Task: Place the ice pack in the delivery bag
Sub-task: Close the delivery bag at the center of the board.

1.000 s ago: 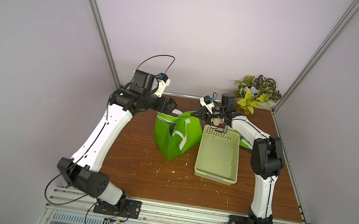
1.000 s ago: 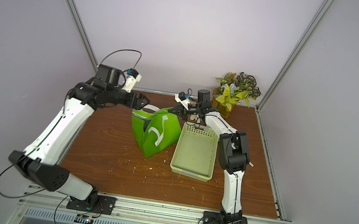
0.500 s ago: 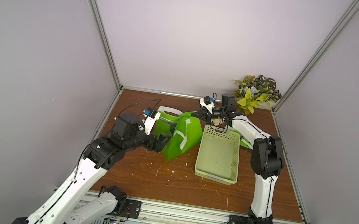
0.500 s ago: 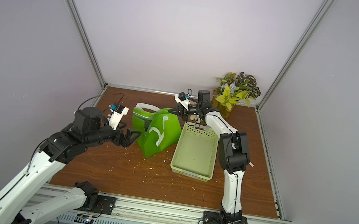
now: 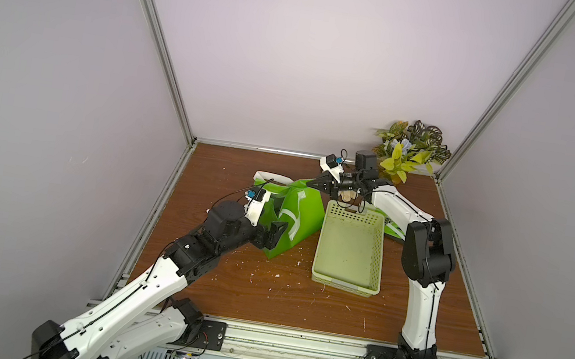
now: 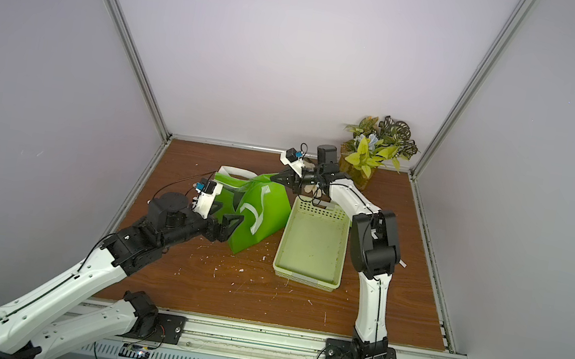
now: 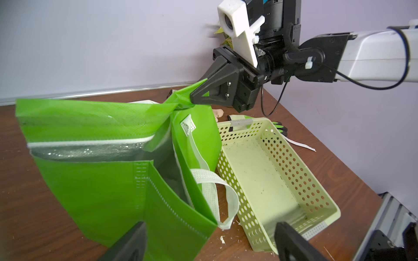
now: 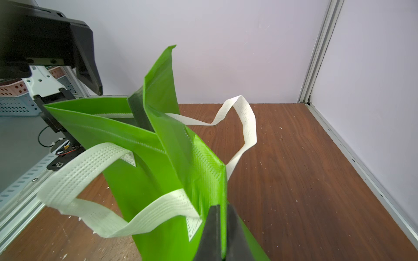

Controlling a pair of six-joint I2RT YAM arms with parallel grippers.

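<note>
The bright green delivery bag [image 5: 296,224] [image 6: 263,215] stands open on the wooden table, with silver lining and white strap handles [image 7: 210,187]. My right gripper [image 5: 310,183] [image 6: 274,177] [image 8: 222,209] is shut on the bag's [image 8: 158,162] far top rim and holds it up. My left gripper [image 5: 271,238] [image 6: 228,226] [image 7: 210,245] is open and raised near the height of the bag's [image 7: 108,194] top, at its near side. The bag's upper near edge lies between its spread fingers [image 7: 291,244]. No ice pack shows in any view; the bag's inside is mostly hidden.
An empty pale green perforated basket [image 5: 348,255] [image 6: 310,247] [image 7: 267,176] lies right beside the bag. A potted plant [image 5: 412,151] stands in the back right corner. A green-and-black glove-like thing [image 7: 279,128] lies behind the basket. White crumbs dot the table [image 5: 298,305].
My left arm has swung down from high behind the bag to its near left side, and its gripper now is raised near the height of the bag's top. The right gripper has held still on the rim.
</note>
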